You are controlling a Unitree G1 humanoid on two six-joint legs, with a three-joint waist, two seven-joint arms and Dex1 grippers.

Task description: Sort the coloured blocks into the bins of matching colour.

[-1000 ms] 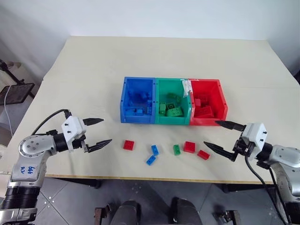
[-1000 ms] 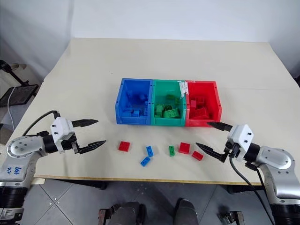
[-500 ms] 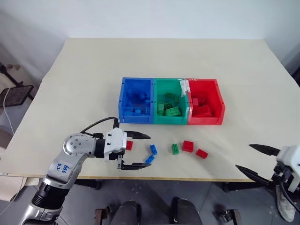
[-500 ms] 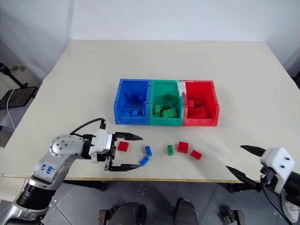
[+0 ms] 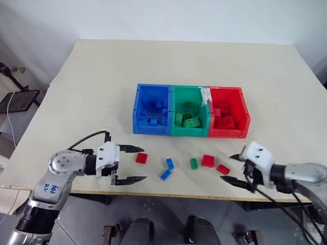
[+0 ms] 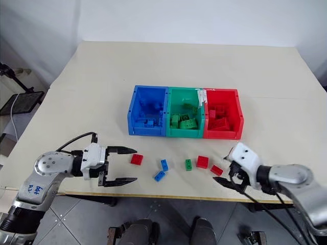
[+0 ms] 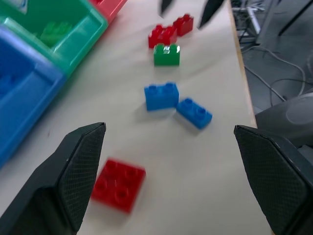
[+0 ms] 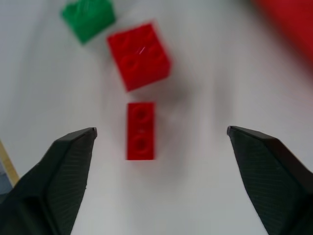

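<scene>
Three joined bins stand mid-table: blue (image 5: 135,109), green (image 5: 189,131) and red (image 5: 246,115), each holding blocks of its colour. In front lie loose blocks: a red square (image 5: 141,158), two blue ones (image 5: 169,163) (image 5: 165,174), a green one (image 5: 194,163), a red square (image 5: 207,161) and a small red brick (image 5: 223,169). My left gripper (image 5: 145,163) is open and level, with the left red square (image 7: 119,185) just ahead of its fingers. My right gripper (image 5: 226,168) is open and tilted down, its fingers straddling the small red brick (image 8: 141,130) without touching it.
The table's front edge (image 5: 179,193) runs close in front of the loose blocks and under both grippers. A strip of white tape (image 5: 205,95) sits on the rim between the green and red bins. The far half of the table (image 5: 184,61) is bare.
My right gripper has swung in from the front right edge and dipped down over the small red brick. My left gripper has drawn back leftward from the blue blocks, toward the red square.
</scene>
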